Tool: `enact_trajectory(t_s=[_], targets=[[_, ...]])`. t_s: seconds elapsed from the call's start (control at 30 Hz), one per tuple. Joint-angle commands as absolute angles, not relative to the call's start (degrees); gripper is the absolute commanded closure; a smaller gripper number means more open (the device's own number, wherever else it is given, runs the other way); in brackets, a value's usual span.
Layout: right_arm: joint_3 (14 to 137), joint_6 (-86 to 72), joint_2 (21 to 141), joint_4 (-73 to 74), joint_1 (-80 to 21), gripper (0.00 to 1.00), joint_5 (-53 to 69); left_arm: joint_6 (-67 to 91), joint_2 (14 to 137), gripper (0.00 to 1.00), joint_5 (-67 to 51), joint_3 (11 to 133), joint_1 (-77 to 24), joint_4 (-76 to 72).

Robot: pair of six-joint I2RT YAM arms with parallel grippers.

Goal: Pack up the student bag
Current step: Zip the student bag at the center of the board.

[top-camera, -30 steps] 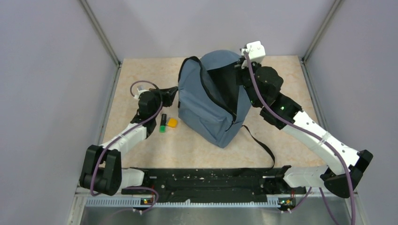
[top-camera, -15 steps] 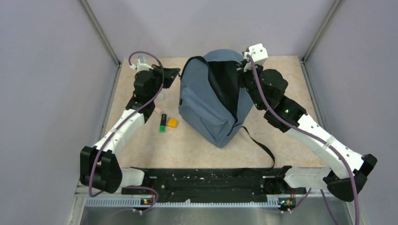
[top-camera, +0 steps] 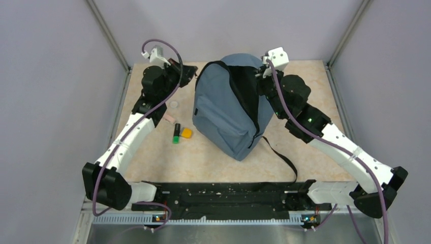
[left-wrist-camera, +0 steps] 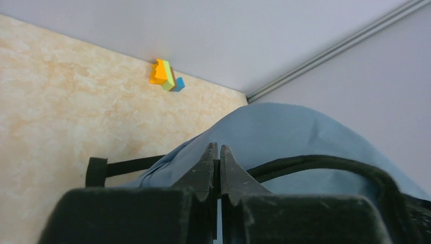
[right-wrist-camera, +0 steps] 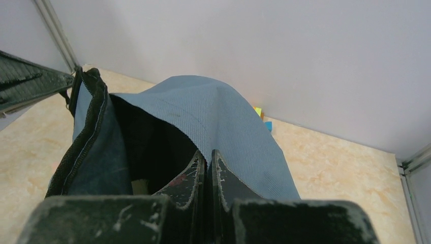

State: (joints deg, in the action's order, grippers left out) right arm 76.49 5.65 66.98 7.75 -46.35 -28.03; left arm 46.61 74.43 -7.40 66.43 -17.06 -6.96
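Note:
The student bag [top-camera: 228, 112], grey-blue with black zipper edges, stands upright at mid-table with its main opening gaping. My right gripper [top-camera: 262, 75] is shut on the bag's right opening edge and holds it up; in the right wrist view the fabric [right-wrist-camera: 223, 117] runs into the shut tips [right-wrist-camera: 207, 154], and the dark inside shows a pale item [right-wrist-camera: 140, 184]. My left gripper [top-camera: 192, 71] is shut, raised at the bag's upper left edge. In the left wrist view its tips [left-wrist-camera: 215, 147] sit against the blue fabric [left-wrist-camera: 289, 129] and black zipper edge; the black edge shows between them.
A green-black marker [top-camera: 176, 133], an orange piece [top-camera: 186, 133], a pink eraser [top-camera: 169, 118] and a small clear disc [top-camera: 174, 104] lie left of the bag. A black strap [top-camera: 282, 157] trails toward the front. Coloured blocks [left-wrist-camera: 165, 77] sit by the back wall.
My left arm has risen along the bag's left edge, uncovering the eraser and disc. The right gripper still holds the bag's edge.

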Motion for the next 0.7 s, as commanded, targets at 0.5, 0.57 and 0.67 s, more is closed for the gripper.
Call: enact_trajectory(t_s=[0.5, 0.57, 0.67], targets=[[82.2, 4.0, 71.8, 7.5, -46.9, 1.00, -25.5, 40.4, 76.0, 1.00, -8.7, 90.1, -25.4, -15.7], [82.9, 4.1, 72.4, 7.4, -47.2, 1.00, -25.4, 38.5, 76.7, 1.00, -8.9, 92.3, -27.3, -14.6], [83.9, 4.4, 73.2, 7.3, -47.7, 1.00, -25.4, 35.0, 77.9, 1.00, -9.8, 94.8, -30.1, -13.4]])
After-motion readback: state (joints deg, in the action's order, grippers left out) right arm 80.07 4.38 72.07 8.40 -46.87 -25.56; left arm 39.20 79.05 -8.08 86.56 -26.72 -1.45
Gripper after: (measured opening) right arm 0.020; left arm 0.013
